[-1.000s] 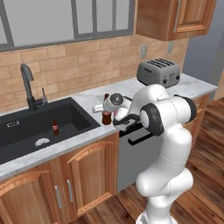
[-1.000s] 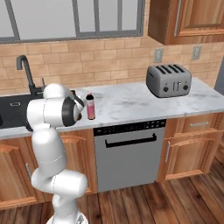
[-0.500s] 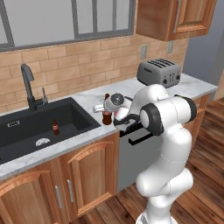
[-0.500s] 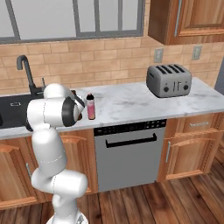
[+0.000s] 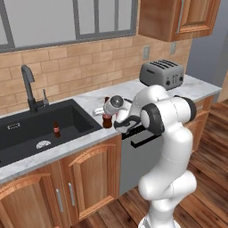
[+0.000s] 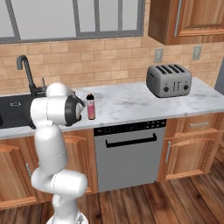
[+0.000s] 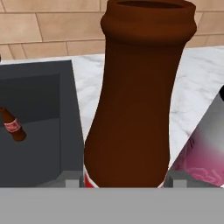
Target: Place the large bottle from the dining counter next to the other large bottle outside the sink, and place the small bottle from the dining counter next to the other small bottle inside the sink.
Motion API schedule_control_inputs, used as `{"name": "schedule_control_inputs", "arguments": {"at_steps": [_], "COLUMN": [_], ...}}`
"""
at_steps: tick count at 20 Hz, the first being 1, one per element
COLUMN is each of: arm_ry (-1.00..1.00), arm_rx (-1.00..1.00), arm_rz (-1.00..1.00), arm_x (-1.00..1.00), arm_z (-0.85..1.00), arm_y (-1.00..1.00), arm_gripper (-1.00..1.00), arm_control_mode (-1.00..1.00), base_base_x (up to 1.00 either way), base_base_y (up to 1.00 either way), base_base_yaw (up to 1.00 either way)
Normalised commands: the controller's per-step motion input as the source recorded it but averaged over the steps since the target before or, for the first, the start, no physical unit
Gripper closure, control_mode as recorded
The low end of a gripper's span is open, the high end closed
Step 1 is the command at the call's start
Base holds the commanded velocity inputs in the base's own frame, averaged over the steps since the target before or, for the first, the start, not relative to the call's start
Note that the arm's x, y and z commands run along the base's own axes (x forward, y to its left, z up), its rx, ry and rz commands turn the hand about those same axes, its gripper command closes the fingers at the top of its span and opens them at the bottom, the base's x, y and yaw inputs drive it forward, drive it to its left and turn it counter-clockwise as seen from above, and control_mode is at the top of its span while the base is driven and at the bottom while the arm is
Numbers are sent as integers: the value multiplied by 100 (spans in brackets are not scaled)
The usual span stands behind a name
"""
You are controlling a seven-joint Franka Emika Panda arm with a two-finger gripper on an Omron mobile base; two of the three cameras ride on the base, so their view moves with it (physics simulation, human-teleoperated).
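Brown bottle (image 7: 135, 105) between jaws.

Tan brick backsplash (image 6: 118, 61) seen behind white marble counter (image 6: 131, 103). Grey-framed window (image 5: 71, 22) set at 12 o'clock above black sink (image 5: 26, 129); dark faucet (image 5: 29, 87) mounted at its rear rim. Wooden upper cabinets (image 6: 188, 19) hung at 1 o'clock. Silver toaster (image 6: 169, 80) placed on counter at 2 o'clock. Steel dishwasher (image 6: 129, 151) fitted between wooden base cabinets (image 6: 192, 146). Wood-plank floor (image 6: 153, 201) laid below. Even, soft lighting noted.
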Motion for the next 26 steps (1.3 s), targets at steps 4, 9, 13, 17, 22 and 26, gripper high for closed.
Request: {"name": "schedule_control_inputs", "arguments": {"at_steps": [4,9,13,17,22,26], "arm_ry": [0,-3,-3,-4,-3,-6], "arm_rx": [0,-1,-4,-4,-1,0], "arm_rz": [0,0,0,0,0,0], "arm_x": [8,0,0,0,0,0], "arm_z": [-32,-34,-41,-44,-43,-34], "arm_y": [11,14,18,20,8,0], "arm_gripper": [100,100,100,100,100,100], "arm_control_mode": [-100,-100,-100,-100,-100,-100], "base_base_x": [0,0,0,0,0,0], "base_base_y": [0,0,0,0,0,0], "base_base_yaw": [0,0,0,0,0,0]}}
